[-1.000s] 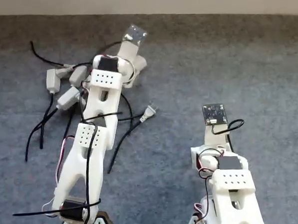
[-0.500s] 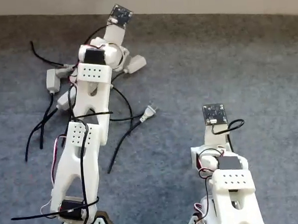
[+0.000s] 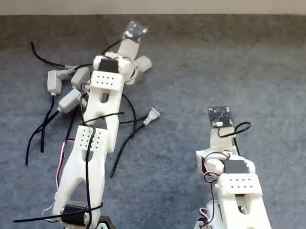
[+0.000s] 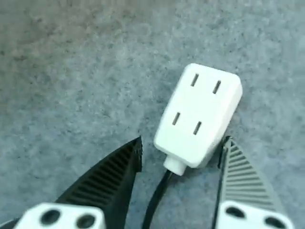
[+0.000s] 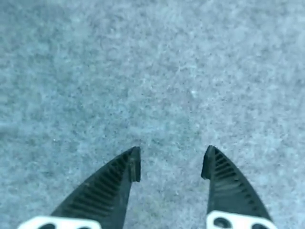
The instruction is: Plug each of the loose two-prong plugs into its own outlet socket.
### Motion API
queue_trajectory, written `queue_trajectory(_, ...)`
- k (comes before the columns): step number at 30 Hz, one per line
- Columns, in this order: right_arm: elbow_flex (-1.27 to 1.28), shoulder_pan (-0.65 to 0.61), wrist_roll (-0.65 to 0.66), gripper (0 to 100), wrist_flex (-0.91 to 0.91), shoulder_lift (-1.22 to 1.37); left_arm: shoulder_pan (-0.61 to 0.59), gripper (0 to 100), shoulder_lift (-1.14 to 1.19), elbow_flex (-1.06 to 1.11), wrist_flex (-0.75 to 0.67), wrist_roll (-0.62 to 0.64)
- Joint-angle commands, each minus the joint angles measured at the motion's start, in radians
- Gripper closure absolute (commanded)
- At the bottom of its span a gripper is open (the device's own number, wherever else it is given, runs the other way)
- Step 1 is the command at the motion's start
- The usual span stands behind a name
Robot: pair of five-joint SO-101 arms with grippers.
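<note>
White outlet block [image 4: 200, 114] lies flat on the grey surface [image 4: 71, 62], its cord end just between the tips of the left arm's spread jaws and its long side pointing away, while the loose plug [image 3: 152, 114] lies nearer the front, between the two arms.

Even, diffuse, fairly bright light, seemingly overhead; faint soft shadows on carpet [image 3: 273, 62]

carpet [image 5: 157, 71]: grey-blue, w/ fine dark speckle.
outlet block [image 4: 198, 117]: white; I count 4 dark slots on its face.
cord [image 4: 155, 205]: black.
left gripper [image 4: 182, 143]: black ribbed fingers, white base.
right gripper [image 5: 171, 152]: same on my screen, black ribbed, white base.
loose plug [image 3: 152, 114]: pale grey-white, approx.
arms [image 3: 98, 104]: white shells, black motors, red + black wires.
wall strip [image 3: 188, 2]: beige.
</note>
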Motion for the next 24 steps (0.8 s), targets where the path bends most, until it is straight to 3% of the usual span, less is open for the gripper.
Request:
queue_trajectory(1, -0.004, -0.007, 0.011, 78.9, -0.015, -0.013, 0.010, 74, -0.008, -0.008, -0.009, -0.008)
queue_trajectory(7, -0.004, -0.007, 0.011, 78.9, -0.015, -0.013, 0.010, 78, -0.007, -0.007, -0.017, -0.017)
queue_trajectory(13, -0.004, -0.007, 0.011, 78.9, -0.015, -0.013, 0.033, 99, 0.015, 0.050, -0.021, -0.255)
queue_trajectory(19, -0.004, -0.007, 0.011, 78.9, -0.015, -0.013, 0.047, 100, 0.005, 0.050, 0.040, -0.287)
queue_trajectory(24, -0.004, -0.007, 0.011, 78.9, -0.015, -0.012, 0.039, 100, -0.120, -0.068, 0.245, -0.285)
